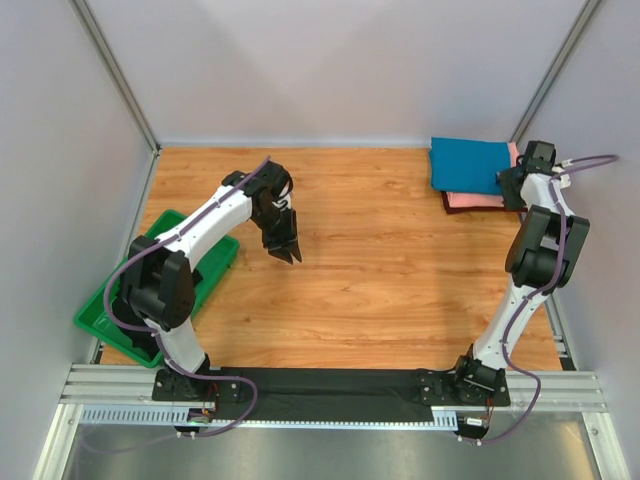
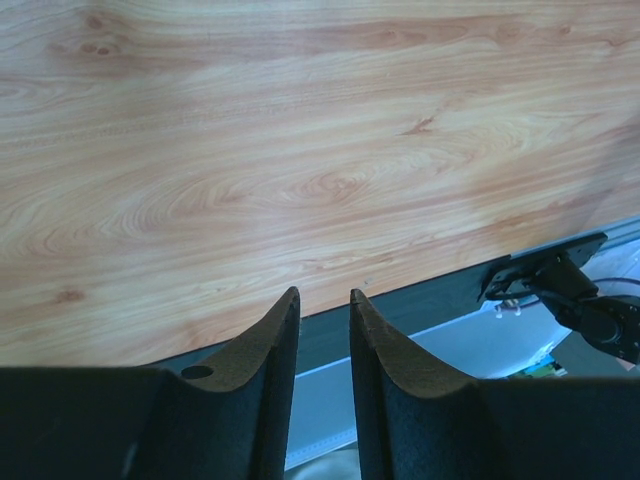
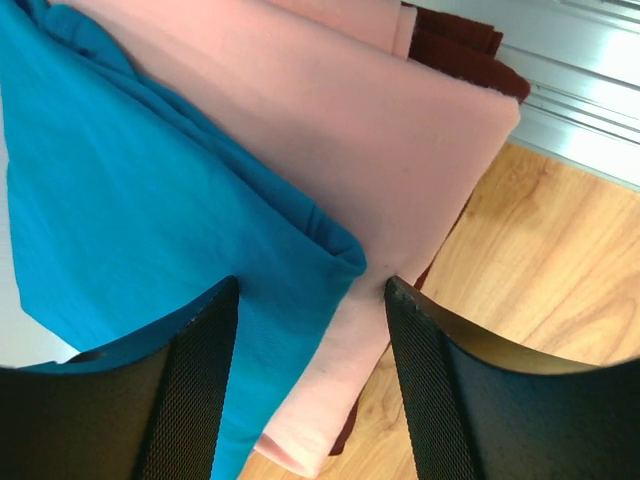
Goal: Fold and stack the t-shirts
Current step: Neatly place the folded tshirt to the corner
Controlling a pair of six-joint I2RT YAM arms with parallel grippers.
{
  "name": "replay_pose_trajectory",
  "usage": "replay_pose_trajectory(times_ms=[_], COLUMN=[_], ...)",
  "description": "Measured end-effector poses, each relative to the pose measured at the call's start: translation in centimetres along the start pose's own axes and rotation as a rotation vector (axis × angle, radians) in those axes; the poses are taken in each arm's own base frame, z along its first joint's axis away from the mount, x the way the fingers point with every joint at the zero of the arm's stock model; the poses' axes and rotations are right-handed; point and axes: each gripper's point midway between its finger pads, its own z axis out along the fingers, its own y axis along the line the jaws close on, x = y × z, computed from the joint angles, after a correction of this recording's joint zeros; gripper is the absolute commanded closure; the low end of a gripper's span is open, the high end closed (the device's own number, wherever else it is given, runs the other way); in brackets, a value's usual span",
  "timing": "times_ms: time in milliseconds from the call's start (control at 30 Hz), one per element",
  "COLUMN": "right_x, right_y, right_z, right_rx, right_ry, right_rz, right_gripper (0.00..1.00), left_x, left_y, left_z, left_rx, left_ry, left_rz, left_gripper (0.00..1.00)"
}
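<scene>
The teal-blue t-shirt point(image 1: 470, 162) lies folded on top of the folded salmon-pink t-shirt point(image 1: 478, 200) at the table's far right corner. In the right wrist view the teal shirt point(image 3: 150, 190) overlaps the pink one point(image 3: 390, 130). My right gripper point(image 1: 512, 186) hovers at the stack's right edge. It is open point(image 3: 312, 290), its jaws straddle the teal corner and the pink fold, and it holds nothing. My left gripper point(image 1: 283, 245) hangs over bare wood left of centre. Its jaws point(image 2: 321, 300) are a narrow gap apart and empty.
A dark red cloth point(image 3: 465, 50) lies under the pink shirt. A green tray point(image 1: 105, 312) sits at the left edge by the left arm. The metal frame post and wall point(image 1: 545, 90) stand close behind the stack. A black strip point(image 2: 420, 305) borders the table's near edge.
</scene>
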Motion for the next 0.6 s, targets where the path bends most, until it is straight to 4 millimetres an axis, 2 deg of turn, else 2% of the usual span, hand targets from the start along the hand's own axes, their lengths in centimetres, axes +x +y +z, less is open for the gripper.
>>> replay_pose_trajectory(times_ms=[200,300,367,400,500,600], right_x=[-0.62,-0.85,-0.91,-0.92,-0.94,-0.9], right_y=[0.69,0.76,0.69,0.7,0.67,0.37], right_z=[0.28,0.33,0.38,0.39,0.39,0.22], right_rx=[-0.033,-0.036,-0.035,-0.036,-0.034,-0.021], right_ry=[-0.032,-0.042,-0.045,-0.046,-0.046,-0.042], right_rz=[-0.003,-0.004,-0.002,-0.002,0.002,0.002], right_gripper=[0.55,0.59,0.56,0.5,0.41,0.39], left_x=[0.04,0.11,0.1,0.05,-0.05,-0.24], left_y=[0.14,0.22,0.26,0.27,0.24,0.13], left_z=[0.06,0.16,0.26,0.33,0.41,0.47], left_rx=[-0.007,-0.011,-0.014,-0.015,-0.018,-0.016], left_ry=[0.004,0.01,0.014,0.016,0.02,0.019], left_rz=[-0.001,-0.003,-0.004,-0.003,-0.002,0.0], left_gripper=[0.66,0.66,0.66,0.66,0.66,0.67])
